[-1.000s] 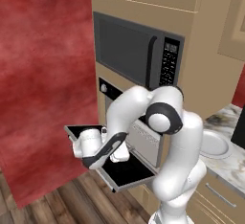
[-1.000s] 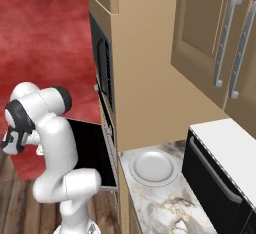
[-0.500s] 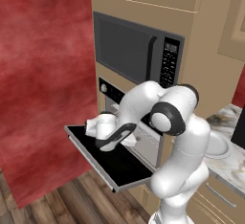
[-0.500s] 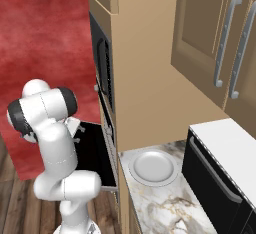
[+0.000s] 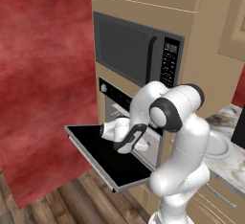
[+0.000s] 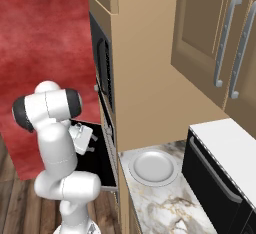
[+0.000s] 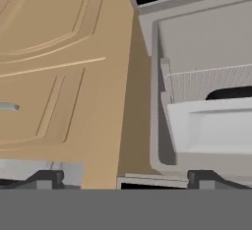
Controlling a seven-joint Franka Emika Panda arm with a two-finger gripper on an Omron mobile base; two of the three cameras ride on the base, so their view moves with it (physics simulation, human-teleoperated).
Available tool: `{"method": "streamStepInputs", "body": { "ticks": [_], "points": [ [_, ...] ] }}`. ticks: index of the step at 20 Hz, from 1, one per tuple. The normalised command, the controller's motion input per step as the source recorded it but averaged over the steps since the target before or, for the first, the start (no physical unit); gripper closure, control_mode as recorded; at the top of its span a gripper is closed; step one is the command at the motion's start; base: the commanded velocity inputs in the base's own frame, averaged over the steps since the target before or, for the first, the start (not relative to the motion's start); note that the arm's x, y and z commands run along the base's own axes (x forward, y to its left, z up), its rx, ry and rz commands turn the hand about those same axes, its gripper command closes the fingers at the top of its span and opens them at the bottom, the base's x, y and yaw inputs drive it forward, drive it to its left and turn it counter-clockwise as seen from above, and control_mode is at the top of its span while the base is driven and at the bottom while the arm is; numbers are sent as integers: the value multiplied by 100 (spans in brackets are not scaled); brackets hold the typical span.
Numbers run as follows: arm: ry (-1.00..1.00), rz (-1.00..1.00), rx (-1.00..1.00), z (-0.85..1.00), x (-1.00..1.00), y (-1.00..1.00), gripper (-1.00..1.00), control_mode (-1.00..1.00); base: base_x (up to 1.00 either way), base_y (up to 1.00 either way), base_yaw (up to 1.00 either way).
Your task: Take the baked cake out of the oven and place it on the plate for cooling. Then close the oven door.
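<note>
End effector (image 7: 125,179) open, facing pale tray (image 7: 211,126) in oven (image 7: 197,37) beside cabinet (image 7: 64,76)

The scene is seen from behind the arm in 2 base views, from its left and its right, both angled forward and down. The open oven door (image 5: 107,158) and the plate (image 6: 152,167) are shared by both. The oven (image 7: 206,91) cavity is faced closely in the hand view.
</note>
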Motion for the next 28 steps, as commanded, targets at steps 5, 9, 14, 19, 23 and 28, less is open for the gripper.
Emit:
{"method": "streamStepInputs", "body": {
  "ticks": [5, 9, 14, 19, 23, 28],
  "points": [
    [0, 0, 0, -3, 50, -10, -100, -100, 0, 0, 0],
    [2, 0, -3, -12, 53, 0, -100, -100, 0, 0, 0],
    [1, 0, -9, -33, 52, 0, -100, -100, 0, 0, 0],
    [-3, 0, -8, -18, 39, 0, -100, -100, 0, 0, 0],
    [0, 0, 0, 0, 38, 0, -100, -100, 0, 0, 0],
    [0, 0, 0, 0, 30, -3, -100, -100, 0, 0, 0]
  ]
}}
